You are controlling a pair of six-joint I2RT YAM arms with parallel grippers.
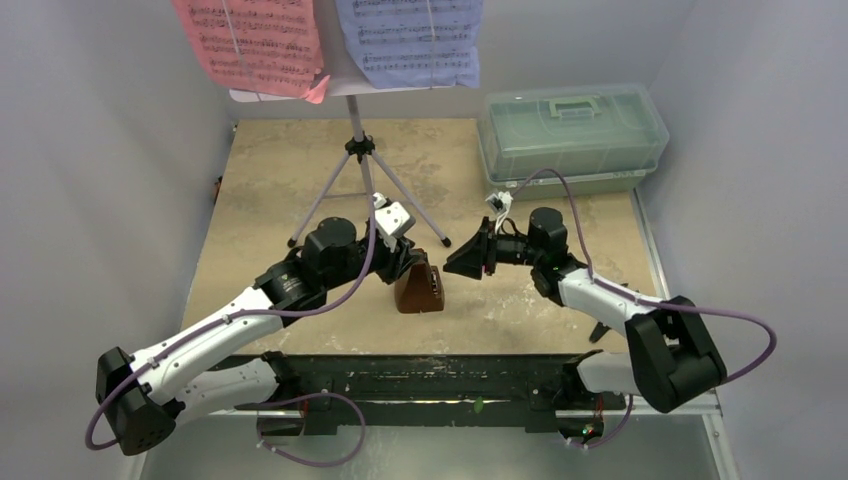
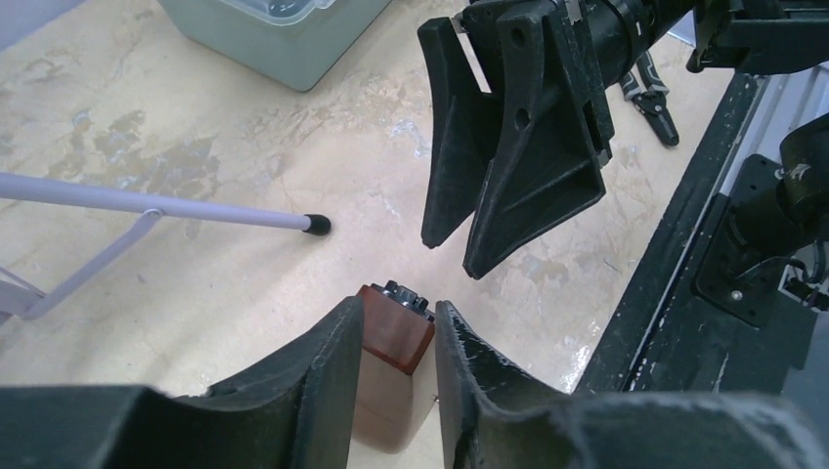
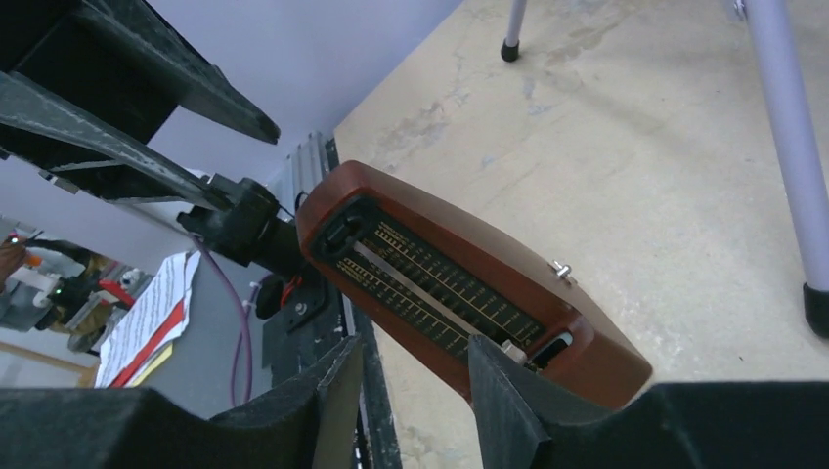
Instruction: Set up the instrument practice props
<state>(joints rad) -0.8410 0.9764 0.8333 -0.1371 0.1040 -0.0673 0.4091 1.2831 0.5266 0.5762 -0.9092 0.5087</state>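
Note:
The lavender music stand (image 1: 356,125) rises at the back on tripod legs (image 2: 147,202), with a pink sheet (image 1: 255,40) and a pale-blue sheet (image 1: 410,40) on its desk. The brown pyramid metronome (image 1: 420,290) stands upright in front of the stand. My left gripper (image 2: 399,308) has come in from the left, and its jaws are partly open just short of the metronome's top (image 2: 396,332). My right gripper (image 1: 455,262) points at the metronome from the right, a little off it. Its fingers (image 3: 415,344) are partly apart with nothing between them. The metronome's scaled face (image 3: 459,283) lies just beyond them.
A translucent green lidded box (image 1: 570,130) sits at the back right. Small black pliers (image 2: 653,98) lie near the right arm's base. A black rail (image 1: 420,375) runs along the near edge. Grey walls close in left, right and behind.

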